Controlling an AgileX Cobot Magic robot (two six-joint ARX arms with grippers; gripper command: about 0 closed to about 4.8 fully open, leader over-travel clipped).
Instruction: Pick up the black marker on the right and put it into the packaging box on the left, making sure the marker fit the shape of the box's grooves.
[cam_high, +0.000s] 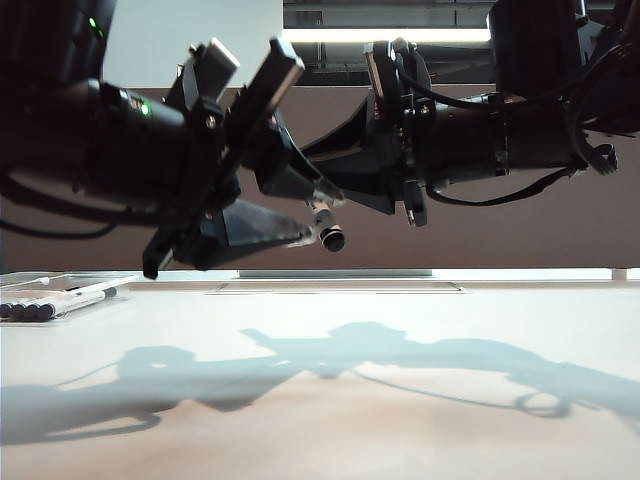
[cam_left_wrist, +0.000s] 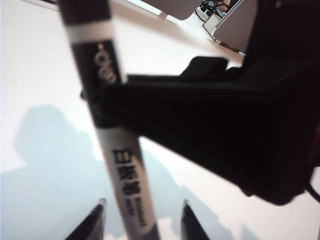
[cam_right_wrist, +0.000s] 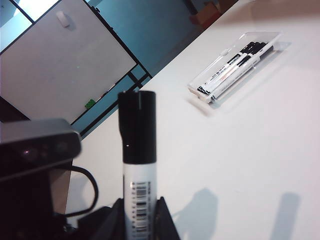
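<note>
Black marker (cam_right_wrist: 137, 165) in right end effector (cam_right_wrist: 139, 212) — left end effector (cam_left_wrist: 142, 220) flanking

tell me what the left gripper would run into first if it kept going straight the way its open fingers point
Most likely the black marker. The left gripper is open with the barrel already running between its fingertips, while the right gripper holds the other end above the table. Depth is hard to judge; just beyond sits the right gripper itself.

Black arms, looping cables, seemingly matte claws (cam_high: 300, 215)
</note>
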